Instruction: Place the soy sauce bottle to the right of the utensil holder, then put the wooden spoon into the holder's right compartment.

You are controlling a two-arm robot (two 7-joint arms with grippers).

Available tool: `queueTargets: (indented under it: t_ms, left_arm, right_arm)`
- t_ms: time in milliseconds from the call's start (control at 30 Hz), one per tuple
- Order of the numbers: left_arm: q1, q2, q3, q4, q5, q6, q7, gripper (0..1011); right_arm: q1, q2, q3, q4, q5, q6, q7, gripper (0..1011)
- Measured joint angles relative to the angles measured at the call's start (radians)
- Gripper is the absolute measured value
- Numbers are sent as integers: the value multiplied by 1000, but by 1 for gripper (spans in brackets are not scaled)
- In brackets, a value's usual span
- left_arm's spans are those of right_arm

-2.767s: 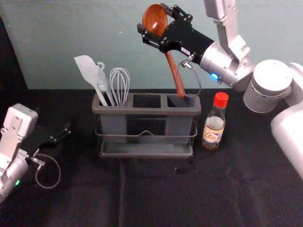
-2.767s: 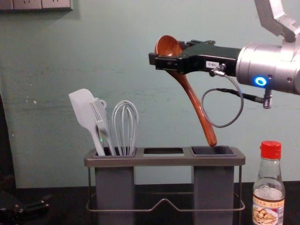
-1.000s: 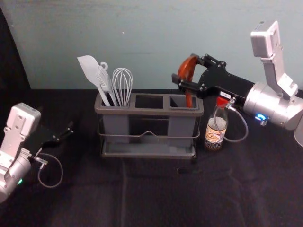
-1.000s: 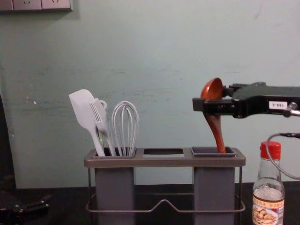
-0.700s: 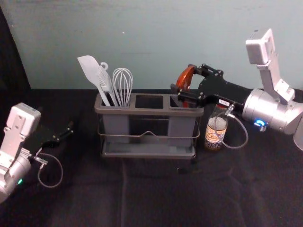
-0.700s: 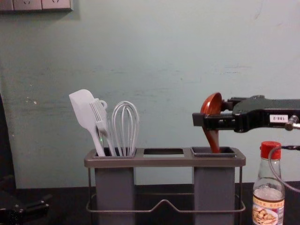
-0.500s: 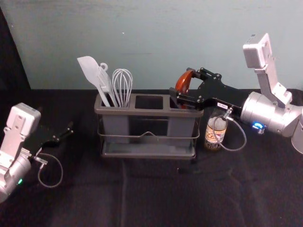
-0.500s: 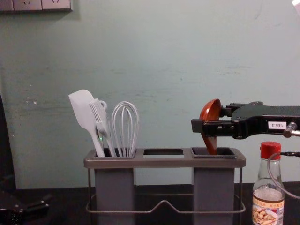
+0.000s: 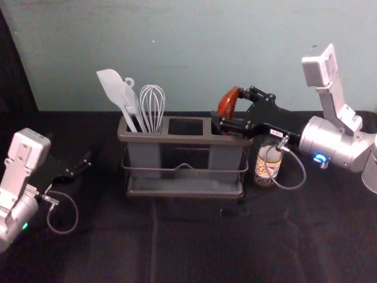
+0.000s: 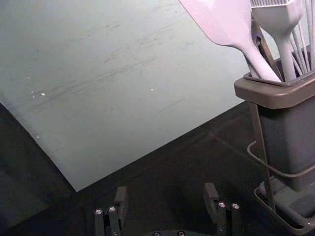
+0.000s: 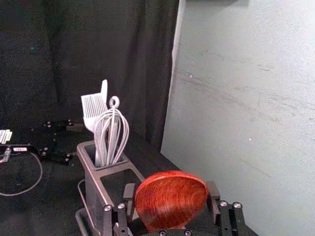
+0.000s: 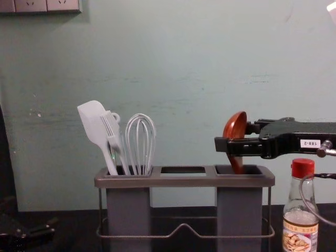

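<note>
The wooden spoon (image 9: pixel 228 102) stands bowl-up, its lower part inside the right compartment of the utensil holder (image 9: pixel 200 140). My right gripper (image 9: pixel 228 109) is opening around the bowl just above the rim, reaching in from the right. In the right wrist view, the spoon's bowl (image 11: pixel 171 200) spans the space between the fingers of my right gripper (image 11: pixel 171 199). The soy sauce bottle (image 12: pixel 300 228) stands upright to the right of the holder; in the head view the right gripper's arm hides its cap. My left gripper (image 9: pixel 84 163) is parked at the left; in its wrist view, the left gripper (image 10: pixel 166 201) is open and holds nothing.
The holder's left compartment has a white spatula (image 12: pixel 93 122), a brush (image 12: pixel 112 131) and a whisk (image 12: pixel 140 142). A pale wall (image 9: pixel 177 53) rises behind the black-covered table (image 9: pixel 194 242). A cable loops from the right gripper in front of the bottle.
My right gripper has moved right and down with the spoon, whose handle has gone from above the holder into the right compartment. Over the last half second it has barely moved. The left arm stays parked.
</note>
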Motion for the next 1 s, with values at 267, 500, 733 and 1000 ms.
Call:
queueTargets:
  t_ms: [267, 500, 733, 1000]
  left_arm:
    - [0, 0, 0, 0, 0, 0, 0, 1011]
    - [0, 0, 0, 0, 0, 0, 0, 1011]
    - [0, 0, 0, 0, 0, 0, 0, 1011]
    - [0, 0, 0, 0, 0, 0, 0, 1011]
  right_arm:
    - [0, 1, 0, -2, -1, 0, 0, 1002]
    - [0, 1, 1, -2, -1, 0, 0, 1002]
    - [-74, 4, 46, -101, -8, -28, -96, 1002]
    - [-247, -2, 134, -271, -36, -97, -245, 1002]
